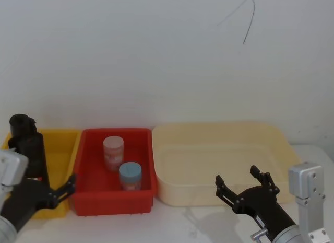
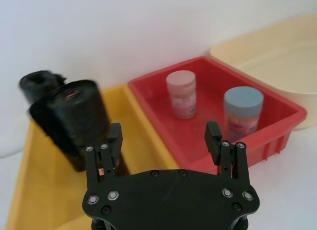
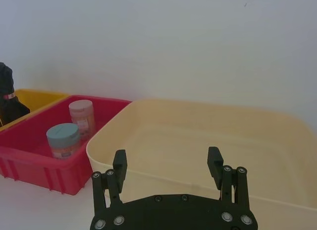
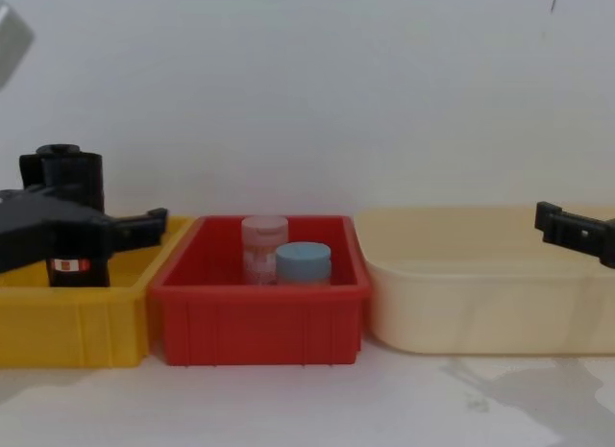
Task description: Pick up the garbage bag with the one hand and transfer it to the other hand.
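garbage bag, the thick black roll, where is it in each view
Head view: garbage bag standing in the yellow bin, far left.
Left wrist view: left of centre, just beyond the open left pincer.
Right wrist view: probably the black shape cut by the left edge.
Chest view: far left, partly behind the left pincer.
Shared landmark: the red bin, next to the yellow bin.

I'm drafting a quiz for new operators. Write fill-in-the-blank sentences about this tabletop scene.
The thick black cylinder garbage bag roll stands ___ in the yellow plastic tray.
The red plastic tray holds ___ jars: a pink-lidded jar and a blue-lidded jar.
The left gripper, near the roll, has its fingers ___.
The right gripper hangs before the cream plastic tray, ___ of the red one.
Missing: upright; two; open; right.
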`<state>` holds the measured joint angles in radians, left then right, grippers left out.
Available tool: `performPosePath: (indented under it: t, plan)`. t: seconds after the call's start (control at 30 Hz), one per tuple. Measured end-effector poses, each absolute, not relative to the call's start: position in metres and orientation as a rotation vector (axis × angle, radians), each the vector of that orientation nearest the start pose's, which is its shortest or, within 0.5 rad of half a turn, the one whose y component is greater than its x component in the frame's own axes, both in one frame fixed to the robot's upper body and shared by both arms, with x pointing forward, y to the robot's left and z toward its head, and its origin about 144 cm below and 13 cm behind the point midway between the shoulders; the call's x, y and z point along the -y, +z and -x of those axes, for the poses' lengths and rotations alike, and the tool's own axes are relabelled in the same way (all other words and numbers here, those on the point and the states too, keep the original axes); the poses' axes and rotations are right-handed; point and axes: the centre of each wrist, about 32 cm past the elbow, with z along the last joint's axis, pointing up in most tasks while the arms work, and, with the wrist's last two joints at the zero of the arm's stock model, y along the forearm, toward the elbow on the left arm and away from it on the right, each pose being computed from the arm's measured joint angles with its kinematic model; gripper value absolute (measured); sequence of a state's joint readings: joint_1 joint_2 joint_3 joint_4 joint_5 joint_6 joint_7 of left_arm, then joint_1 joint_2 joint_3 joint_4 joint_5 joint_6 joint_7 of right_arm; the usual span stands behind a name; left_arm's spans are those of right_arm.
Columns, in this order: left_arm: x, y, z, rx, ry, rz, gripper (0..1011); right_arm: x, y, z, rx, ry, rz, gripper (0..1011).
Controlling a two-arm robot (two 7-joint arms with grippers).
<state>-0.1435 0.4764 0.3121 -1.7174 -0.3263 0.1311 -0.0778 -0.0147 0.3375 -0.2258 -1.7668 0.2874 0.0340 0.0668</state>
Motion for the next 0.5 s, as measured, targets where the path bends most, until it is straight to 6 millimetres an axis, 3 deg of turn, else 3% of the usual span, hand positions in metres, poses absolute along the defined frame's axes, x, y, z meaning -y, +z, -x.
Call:
performPosePath:
  t: [0.5]
  plan:
    - [-0.285,1.219,-0.482,0.053,1.201,-0.134,1001,0.237,1.189,-0.443,0.075,-1.230,-0.026,1004]
